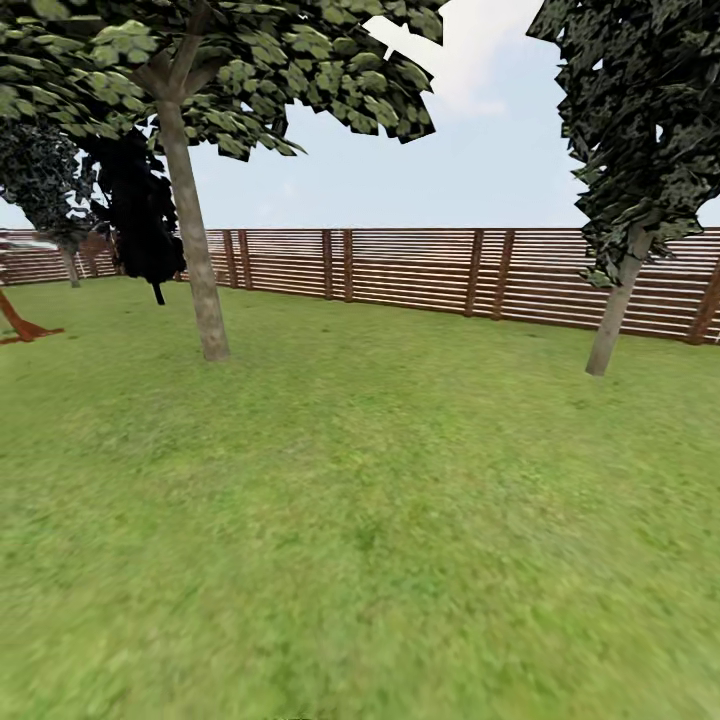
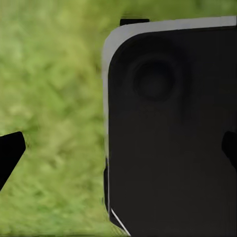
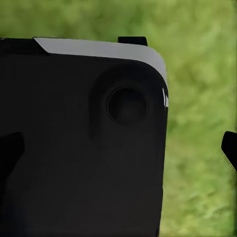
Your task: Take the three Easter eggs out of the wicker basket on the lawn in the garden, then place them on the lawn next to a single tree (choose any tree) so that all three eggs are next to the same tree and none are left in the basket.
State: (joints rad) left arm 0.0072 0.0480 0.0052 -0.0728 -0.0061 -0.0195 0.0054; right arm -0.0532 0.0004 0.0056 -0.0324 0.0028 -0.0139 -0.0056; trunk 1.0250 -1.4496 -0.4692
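The three Easter eggs and the wicker basket are out of view. The lawn stretches ahead in the head view. One tree with a leaning grey-brown trunk stands ahead on the left, and another tree of the same kind stands at the right. My left gripper is open over grass and the robot's black base, with nothing between its fingertips. My right gripper is open too, and its fingertips hold nothing.
A brown slatted fence closes the garden at the back. A near-black tree with a thin dark trunk stands behind the left tree. A reddish-orange object lies at the left edge. Open grass lies between the two trees.
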